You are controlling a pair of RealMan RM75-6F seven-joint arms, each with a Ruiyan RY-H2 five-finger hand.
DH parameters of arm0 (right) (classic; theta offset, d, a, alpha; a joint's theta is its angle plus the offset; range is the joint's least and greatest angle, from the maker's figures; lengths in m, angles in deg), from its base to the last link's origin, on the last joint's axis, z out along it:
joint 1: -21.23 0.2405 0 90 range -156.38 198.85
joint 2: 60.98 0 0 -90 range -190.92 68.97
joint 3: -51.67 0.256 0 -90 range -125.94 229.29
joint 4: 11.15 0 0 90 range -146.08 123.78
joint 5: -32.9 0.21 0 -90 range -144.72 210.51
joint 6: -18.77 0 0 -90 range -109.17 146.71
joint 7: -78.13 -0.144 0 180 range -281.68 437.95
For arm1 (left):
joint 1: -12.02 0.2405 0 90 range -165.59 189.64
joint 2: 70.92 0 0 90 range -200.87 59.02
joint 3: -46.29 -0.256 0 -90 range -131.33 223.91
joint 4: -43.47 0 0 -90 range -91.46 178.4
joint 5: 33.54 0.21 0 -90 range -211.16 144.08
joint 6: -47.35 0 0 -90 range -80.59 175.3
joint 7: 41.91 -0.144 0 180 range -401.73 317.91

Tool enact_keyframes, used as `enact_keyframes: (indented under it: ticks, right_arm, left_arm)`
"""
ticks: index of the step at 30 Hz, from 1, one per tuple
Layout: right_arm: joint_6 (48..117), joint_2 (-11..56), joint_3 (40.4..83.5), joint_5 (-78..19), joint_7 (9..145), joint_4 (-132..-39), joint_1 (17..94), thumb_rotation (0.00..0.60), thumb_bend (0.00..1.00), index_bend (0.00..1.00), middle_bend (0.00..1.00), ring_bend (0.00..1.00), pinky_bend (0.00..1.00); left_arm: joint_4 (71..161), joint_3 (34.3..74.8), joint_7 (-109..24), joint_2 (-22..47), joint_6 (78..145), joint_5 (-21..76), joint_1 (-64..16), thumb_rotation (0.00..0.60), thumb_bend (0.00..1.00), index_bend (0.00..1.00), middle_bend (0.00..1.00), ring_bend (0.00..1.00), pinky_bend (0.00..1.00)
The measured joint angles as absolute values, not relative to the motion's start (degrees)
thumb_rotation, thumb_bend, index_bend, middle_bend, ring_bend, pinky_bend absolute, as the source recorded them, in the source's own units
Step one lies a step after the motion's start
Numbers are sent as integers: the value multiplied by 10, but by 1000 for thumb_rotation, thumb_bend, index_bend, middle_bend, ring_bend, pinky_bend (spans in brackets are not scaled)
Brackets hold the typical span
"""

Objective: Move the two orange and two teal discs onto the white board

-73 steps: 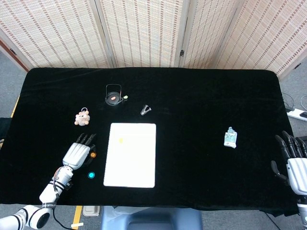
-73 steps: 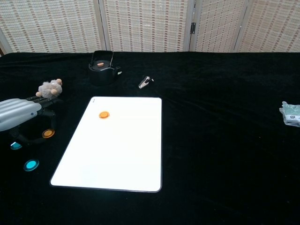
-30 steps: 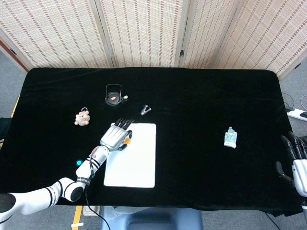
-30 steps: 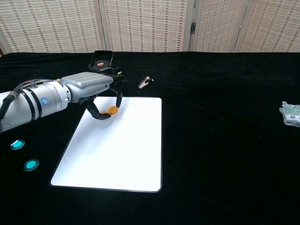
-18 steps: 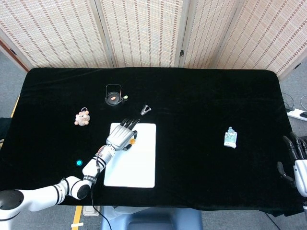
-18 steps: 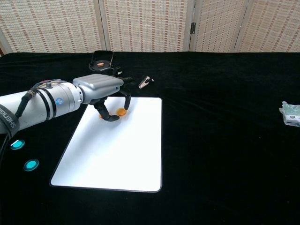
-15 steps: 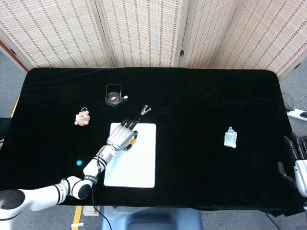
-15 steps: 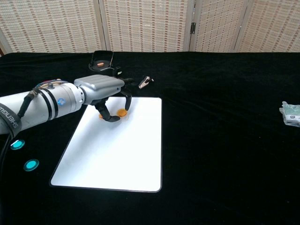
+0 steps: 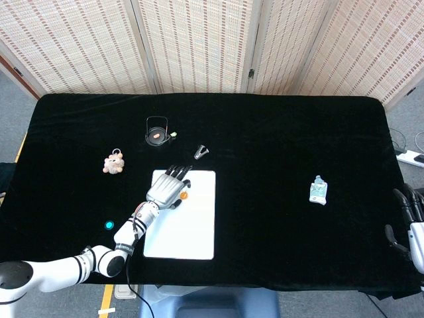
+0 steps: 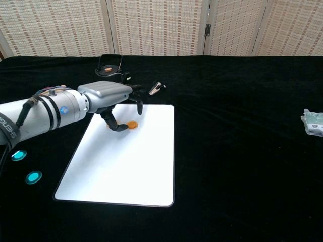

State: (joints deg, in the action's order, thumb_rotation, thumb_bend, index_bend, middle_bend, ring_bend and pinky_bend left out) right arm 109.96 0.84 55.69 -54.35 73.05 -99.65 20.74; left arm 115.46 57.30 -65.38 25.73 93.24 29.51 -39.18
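The white board [image 9: 189, 225] [image 10: 126, 166] lies on the black table. My left hand [image 9: 167, 188] [image 10: 112, 97] hovers over its far left corner, fingers spread and lifted. One orange disc [image 9: 183, 195] [image 10: 131, 124] lies flat on the board just beyond the thumb, free of the fingers. The other orange disc is hidden under the hand. Two teal discs [image 10: 18, 155] [image 10: 33, 177] rest on the cloth left of the board; the head view shows only one teal disc [image 9: 109, 225]. My right hand [image 9: 412, 222] sits at the far right edge, holding nothing.
A black kettle [image 9: 157, 131] [image 10: 110, 64] and a metal clip [image 9: 201, 152] [image 10: 155, 88] lie beyond the board. A plush toy [image 9: 114, 162] sits to the left. A small teal packet [image 9: 318, 191] [image 10: 314, 122] lies far right.
The left hand carried an orange disc from the cloth to the board's far half. In the last half second its fingers lifted and the disc dropped flat onto the board.
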Motion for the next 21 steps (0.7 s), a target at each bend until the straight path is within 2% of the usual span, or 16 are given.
enact_keyframes:
  ticks: [8,21]
  right_arm:
    - [1103,9,556,-550,733,-999,207,600,511,0,0,40,0]
    - [1093,12,557,-561,745,-1006,219,600,511,0,0,51,0]
  left_arm:
    - [1197,549,-600,200,1008,349,-337,600,418,427,0,0,0]
    - [1200,471,-513,140,1133,432,-214,600,416,425,0,0,0]
